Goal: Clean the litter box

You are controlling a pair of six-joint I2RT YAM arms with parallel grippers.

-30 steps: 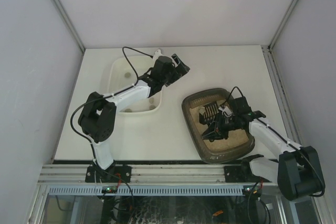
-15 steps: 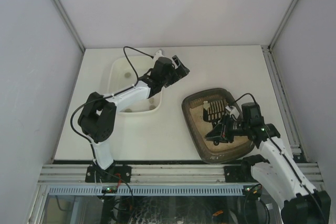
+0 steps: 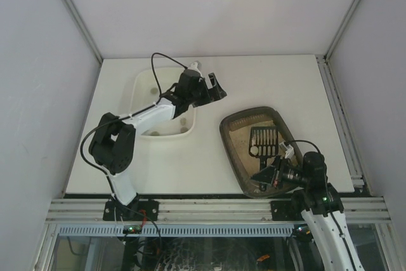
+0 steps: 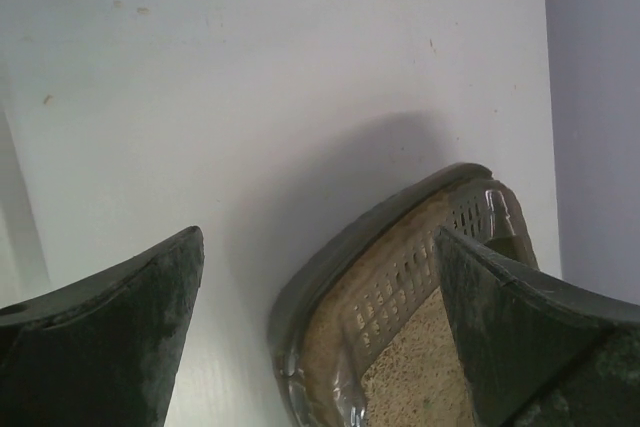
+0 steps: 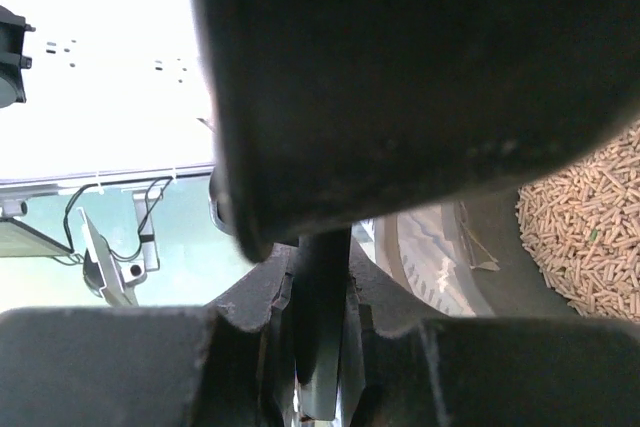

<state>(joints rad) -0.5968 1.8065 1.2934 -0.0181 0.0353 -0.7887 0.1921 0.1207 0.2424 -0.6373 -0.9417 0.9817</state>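
The litter box is a dark brown tray with tan litter, at the right of the table. Its corner shows in the left wrist view, and its pellets in the right wrist view. The black slotted scoop is over the litter. My right gripper is at the box's near rim, shut on the scoop's handle, with the scoop head a dark blur close to the camera. My left gripper is open and empty, held above the table between the white tub and the box.
The white tub stands at the back left with a few bits in it. The metal rail runs along the near edge. Grey walls close in the table on three sides.
My right arm has pulled back toward the near edge, and the scoop has turned within the box. My left gripper has shifted slightly toward the near edge.
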